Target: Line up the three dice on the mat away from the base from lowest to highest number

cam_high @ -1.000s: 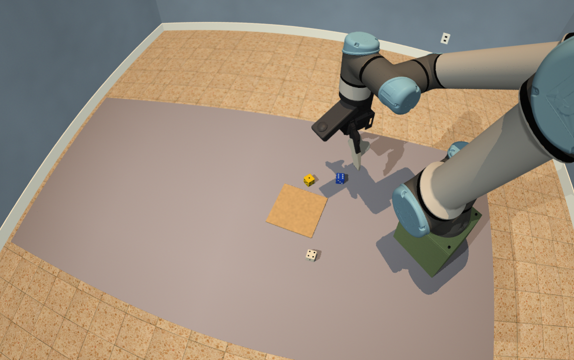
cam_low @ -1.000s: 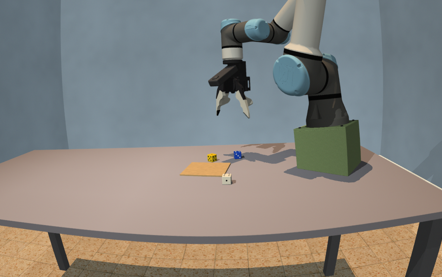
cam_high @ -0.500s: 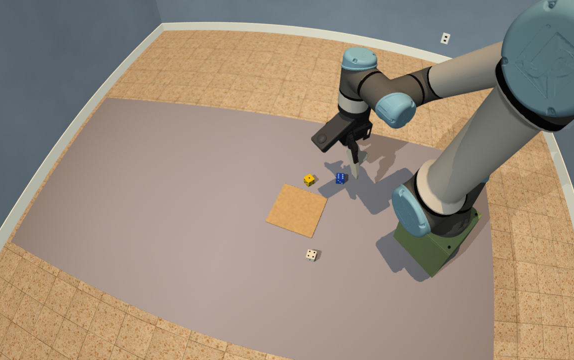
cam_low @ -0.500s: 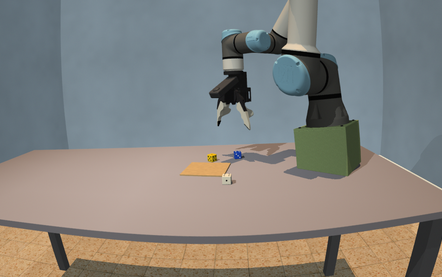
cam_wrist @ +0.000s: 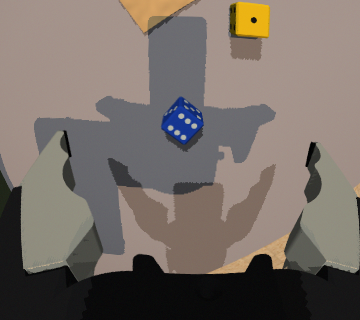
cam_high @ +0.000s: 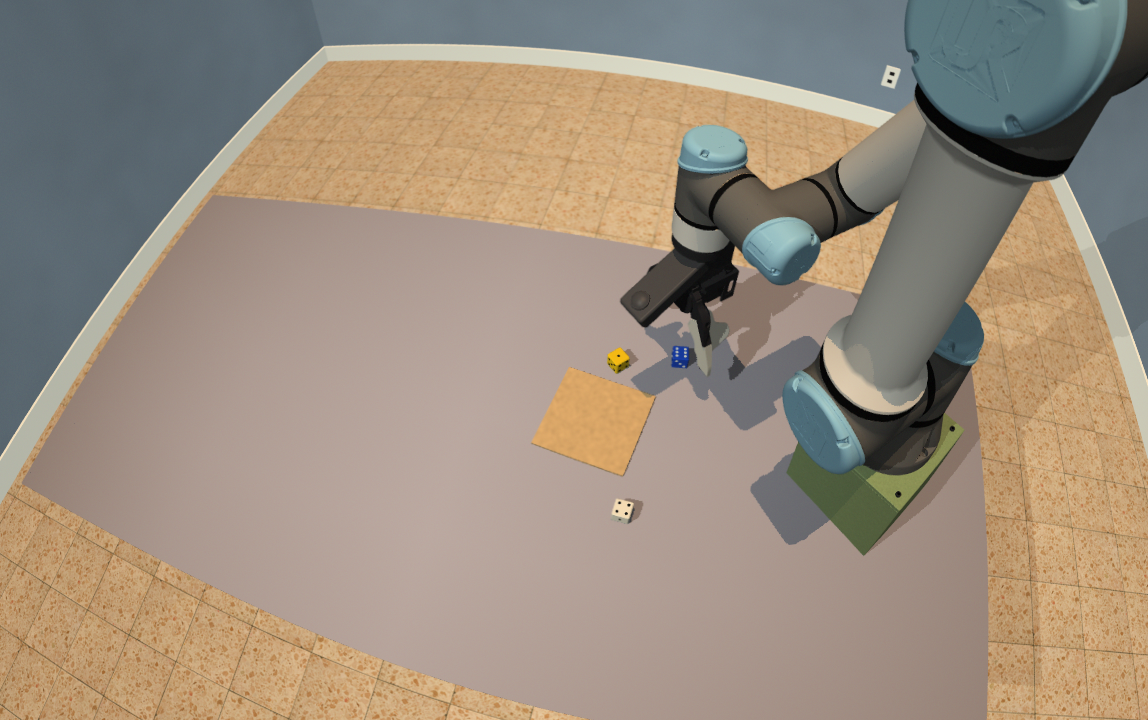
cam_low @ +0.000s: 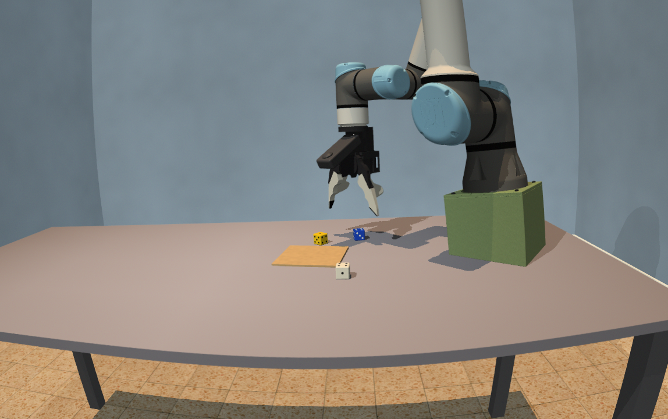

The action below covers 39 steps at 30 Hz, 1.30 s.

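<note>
The orange mat (cam_high: 593, 422) (cam_low: 310, 255) lies on the table with no die on it. A blue die (cam_high: 680, 356) (cam_low: 358, 234) (cam_wrist: 182, 121) with six on top sits on the table off the mat's corner, towards the base side. A yellow die (cam_high: 618, 360) (cam_low: 320, 238) (cam_wrist: 252, 20) with one on top sits just beyond the mat's back edge. A white die (cam_high: 622, 510) (cam_low: 343, 270) with four on top sits off the mat's front side; the wrist view does not show it. My gripper (cam_low: 354, 209) (cam_wrist: 191, 138) is open and empty, above the table near the blue die.
The green base block (cam_high: 847, 501) (cam_low: 493, 229) carries the arm at the right of the table (cam_high: 336, 402) (cam_low: 170, 291). The yellow die stands close to the blue die. The arm's shadow falls across the blue die and the table around it.
</note>
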Motion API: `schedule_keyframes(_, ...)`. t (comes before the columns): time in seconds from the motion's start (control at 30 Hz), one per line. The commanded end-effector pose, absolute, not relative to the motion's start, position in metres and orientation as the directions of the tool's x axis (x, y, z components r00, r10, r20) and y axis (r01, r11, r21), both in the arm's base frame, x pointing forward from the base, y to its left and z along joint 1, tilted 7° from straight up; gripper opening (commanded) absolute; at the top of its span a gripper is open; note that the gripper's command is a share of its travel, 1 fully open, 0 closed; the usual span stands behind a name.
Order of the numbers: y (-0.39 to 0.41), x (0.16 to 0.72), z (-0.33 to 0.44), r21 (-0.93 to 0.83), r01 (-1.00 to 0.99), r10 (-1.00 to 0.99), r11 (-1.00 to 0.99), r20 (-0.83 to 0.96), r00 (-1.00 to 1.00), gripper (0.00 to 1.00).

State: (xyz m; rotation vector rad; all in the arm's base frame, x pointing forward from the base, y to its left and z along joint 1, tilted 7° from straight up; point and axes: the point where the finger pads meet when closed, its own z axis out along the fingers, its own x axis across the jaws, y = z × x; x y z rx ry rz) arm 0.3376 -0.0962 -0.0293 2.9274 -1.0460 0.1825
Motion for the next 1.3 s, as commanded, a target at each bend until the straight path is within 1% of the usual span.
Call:
schedule_keyframes(0.0,-0.0980,0.3406,-0.0393,-0.013,-0.633,-0.629,-0.774,0.124,0.767,1.00)
schedule_keyframes(1.27,-0.0985,0.3414,-0.0456,-0.013,-0.633,-0.629,-0.774,0.124,0.767,1.00)
